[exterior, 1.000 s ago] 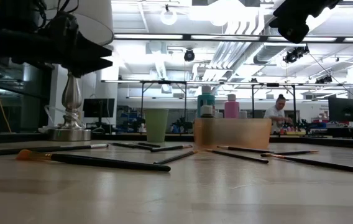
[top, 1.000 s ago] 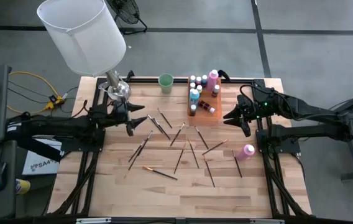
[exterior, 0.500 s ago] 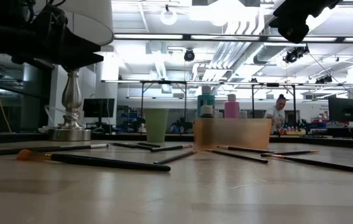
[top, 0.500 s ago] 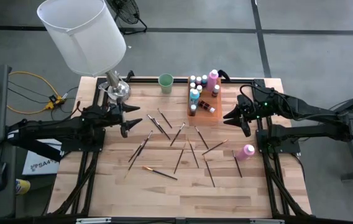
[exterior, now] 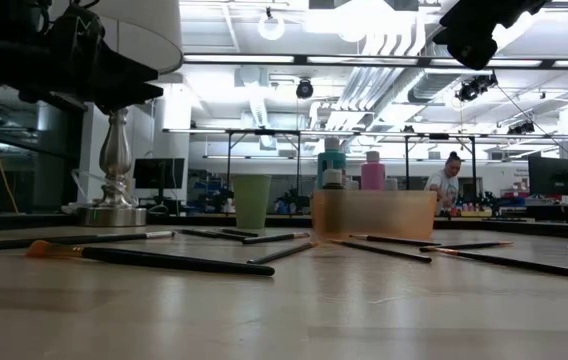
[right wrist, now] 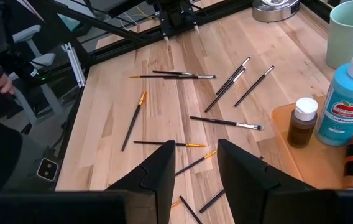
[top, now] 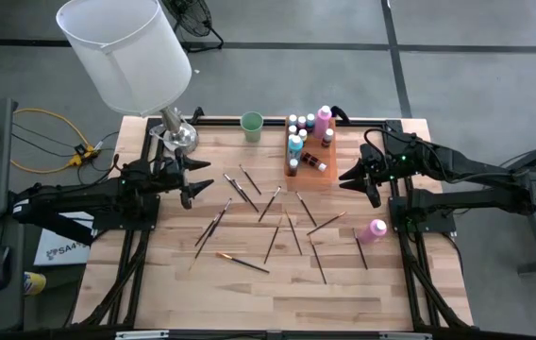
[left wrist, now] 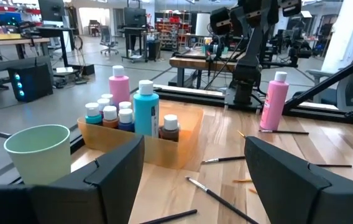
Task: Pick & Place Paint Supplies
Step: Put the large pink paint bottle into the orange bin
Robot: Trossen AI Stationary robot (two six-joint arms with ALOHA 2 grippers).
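Left gripper (top: 190,185): jaws spread wide, empty, at the table's 10 o'clock beside the lamp base (top: 179,137). Right gripper (top: 360,181): jaws parted, empty, at 3 o'clock. Paintbrushes (top: 278,225) lie scattered at centre. Paint bottles (top: 298,132) stand in the orange tray (top: 313,174) at 12 o'clock. One pink bottle (top: 375,229) stands at 4 o'clock.

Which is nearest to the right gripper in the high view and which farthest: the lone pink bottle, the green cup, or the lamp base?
Measured from the right gripper in the high view:
1. Lone pink bottle, standing on the table just in front of the gripper, on the right side.
2. Green cup, at the table's back edge, near the middle.
3. Lamp base, at the back left corner, by the left arm.
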